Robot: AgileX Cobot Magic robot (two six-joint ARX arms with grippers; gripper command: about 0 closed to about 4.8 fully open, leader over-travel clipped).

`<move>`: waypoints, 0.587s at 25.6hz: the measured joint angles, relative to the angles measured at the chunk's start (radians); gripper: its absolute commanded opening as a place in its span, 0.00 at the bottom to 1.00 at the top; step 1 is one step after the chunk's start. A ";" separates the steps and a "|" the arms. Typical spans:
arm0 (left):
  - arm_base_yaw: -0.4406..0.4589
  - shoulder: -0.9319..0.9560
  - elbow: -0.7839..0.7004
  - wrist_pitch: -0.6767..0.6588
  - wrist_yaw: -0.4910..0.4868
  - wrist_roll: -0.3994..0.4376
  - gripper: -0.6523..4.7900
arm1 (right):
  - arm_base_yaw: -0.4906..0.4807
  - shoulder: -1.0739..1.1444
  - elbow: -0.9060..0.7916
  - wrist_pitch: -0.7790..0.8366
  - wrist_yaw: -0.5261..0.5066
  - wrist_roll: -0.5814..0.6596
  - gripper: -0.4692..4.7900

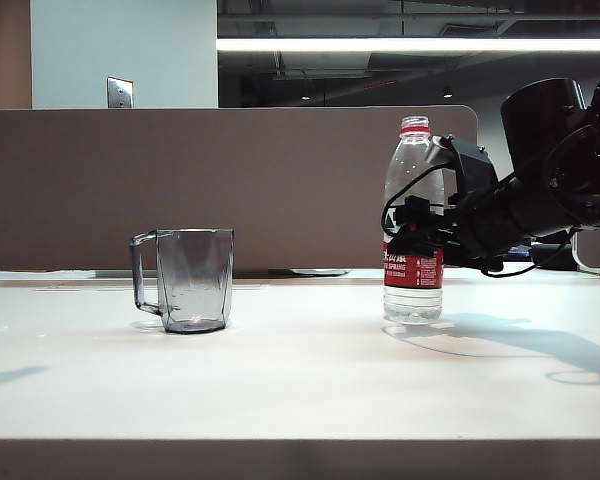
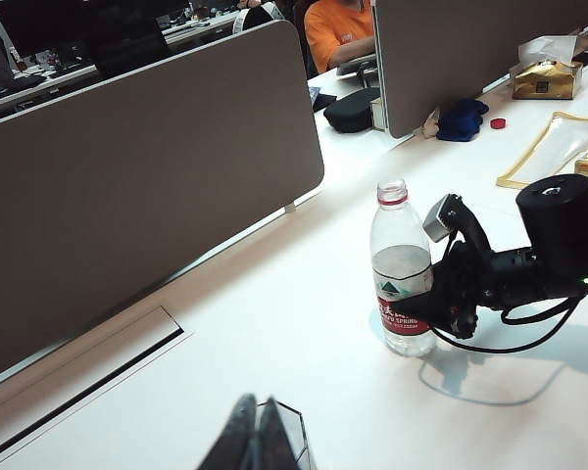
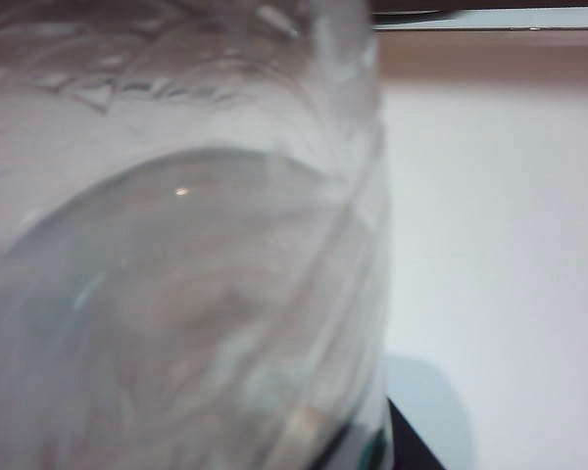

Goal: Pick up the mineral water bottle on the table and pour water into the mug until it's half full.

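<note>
The mineral water bottle [image 1: 413, 190] stands upright on the table [image 1: 300, 370], right of the middle, uncapped and partly filled with water [image 2: 402, 266]. My right gripper [image 1: 416, 228] reaches in from the right and is closed round the bottle [image 2: 400, 245] at its red label. In the right wrist view the bottle [image 3: 176, 294] fills the picture, with one dark finger [image 3: 412, 448] beside it. The smoky-grey mug [image 1: 192, 278] stands to the left, handle pointing left, and looks empty. My left gripper [image 2: 256, 436] hangs shut well above the mug's rim [image 2: 294, 443], holding nothing.
A brown partition panel [image 1: 230, 190] runs along the table's back edge, with a cable slot [image 2: 98, 377] at its foot. Beyond the partition are boxes, a blue cloth and a seated person in orange [image 2: 338, 29]. The right arm's cables [image 2: 510, 338] loop beside the bottle.
</note>
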 measured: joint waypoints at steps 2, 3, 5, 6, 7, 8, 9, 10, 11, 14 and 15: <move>0.000 0.000 0.000 0.000 0.000 0.000 0.11 | 0.000 0.000 0.000 0.000 0.000 0.000 0.66; 0.000 0.000 0.000 0.000 0.000 0.000 0.11 | 0.000 0.000 0.000 0.000 0.000 0.000 0.66; 0.000 0.000 0.000 -0.001 -0.021 -0.008 0.11 | 0.000 -0.005 0.000 -0.007 0.000 0.000 0.67; 0.000 0.000 0.000 -0.006 -0.059 -0.027 0.11 | 0.000 -0.014 -0.002 -0.020 0.000 0.000 0.67; 0.000 0.000 0.000 -0.014 -0.098 -0.048 0.11 | 0.000 -0.030 -0.003 -0.046 0.002 0.000 0.67; 0.000 0.000 0.000 -0.020 -0.121 -0.060 0.11 | 0.000 -0.044 -0.004 -0.068 0.006 0.000 0.67; 0.000 0.000 0.000 -0.026 -0.143 -0.066 0.11 | 0.000 -0.061 -0.004 -0.096 0.014 0.000 0.67; 0.000 0.000 0.000 -0.037 -0.166 -0.069 0.11 | 0.000 -0.101 0.007 -0.173 0.026 -0.011 0.67; 0.000 0.000 0.000 -0.045 -0.171 -0.071 0.11 | 0.000 -0.121 0.026 -0.227 0.026 -0.028 0.67; 0.000 0.000 0.002 -0.107 -0.174 -0.092 0.11 | 0.000 -0.195 0.138 -0.490 0.027 -0.145 0.70; 0.000 0.001 0.004 -0.134 -0.180 -0.101 0.11 | 0.002 -0.209 0.187 -0.598 0.027 -0.191 0.70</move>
